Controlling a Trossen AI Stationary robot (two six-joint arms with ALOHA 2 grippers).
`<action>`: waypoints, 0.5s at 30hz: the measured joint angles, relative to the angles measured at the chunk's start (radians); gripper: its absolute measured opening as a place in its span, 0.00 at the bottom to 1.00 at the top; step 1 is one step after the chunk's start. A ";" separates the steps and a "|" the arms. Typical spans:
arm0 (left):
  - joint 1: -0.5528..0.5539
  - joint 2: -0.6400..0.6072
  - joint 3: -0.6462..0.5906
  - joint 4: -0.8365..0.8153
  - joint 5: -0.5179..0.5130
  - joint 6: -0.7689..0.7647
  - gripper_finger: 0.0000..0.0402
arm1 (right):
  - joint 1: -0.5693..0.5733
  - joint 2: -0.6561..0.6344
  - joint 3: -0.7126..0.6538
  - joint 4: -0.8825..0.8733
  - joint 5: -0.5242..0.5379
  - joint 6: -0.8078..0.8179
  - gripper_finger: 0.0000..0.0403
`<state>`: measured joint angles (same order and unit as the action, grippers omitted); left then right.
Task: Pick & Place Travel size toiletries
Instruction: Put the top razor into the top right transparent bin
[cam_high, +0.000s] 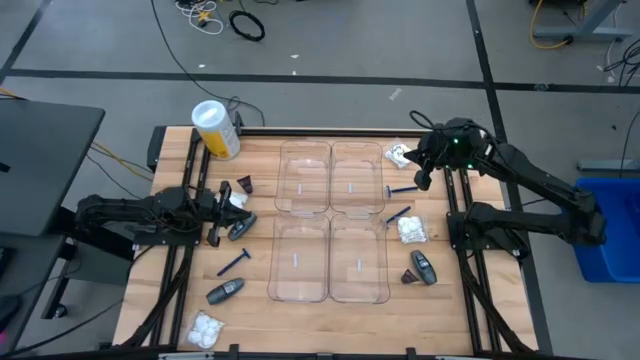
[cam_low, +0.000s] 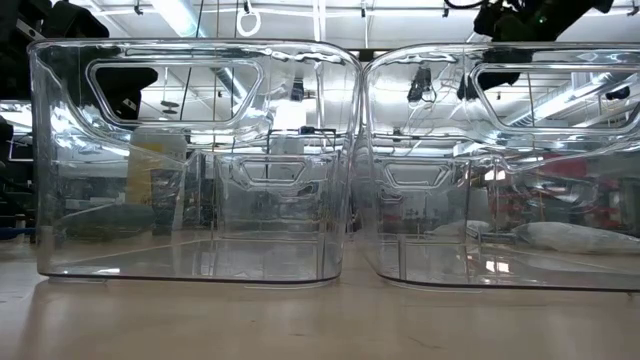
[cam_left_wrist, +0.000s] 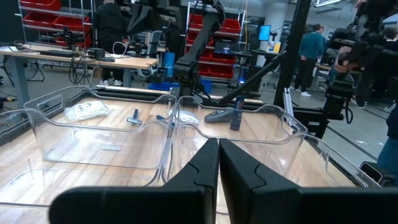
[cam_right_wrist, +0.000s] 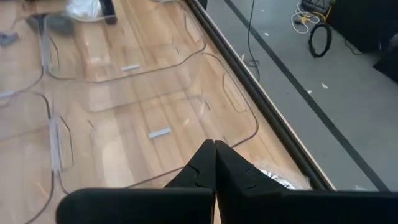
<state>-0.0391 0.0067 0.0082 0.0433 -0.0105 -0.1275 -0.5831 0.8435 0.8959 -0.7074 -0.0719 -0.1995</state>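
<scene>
Small toiletries lie on the table on both sides of the clear trays. On the left are a white packet, a dark cone, two grey tubes, a blue razor and another packet. On the right are a packet, two razors, a packet, a tube and a cone. My left gripper is shut and empty beside the left packet. My right gripper is shut and empty above the table's far right, near a packet.
Several clear compartment trays fill the table's middle and block the low view. A big yellow-and-white cylinder lies at the far left corner. People stand in the room beyond the table.
</scene>
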 joint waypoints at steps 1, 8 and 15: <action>0.000 0.000 0.000 0.000 0.000 0.000 0.06 | 0.000 0.005 0.000 -0.001 0.000 -0.008 0.00; 0.000 0.000 0.000 0.000 0.000 0.000 0.06 | -0.049 0.052 0.000 -0.068 0.001 -0.064 0.00; 0.000 0.000 0.000 0.000 0.000 0.000 0.06 | -0.121 0.110 0.000 -0.143 0.000 -0.134 0.02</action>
<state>-0.0391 0.0067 0.0080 0.0433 -0.0107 -0.1274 -0.7036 0.9536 0.8959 -0.8503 -0.0719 -0.3334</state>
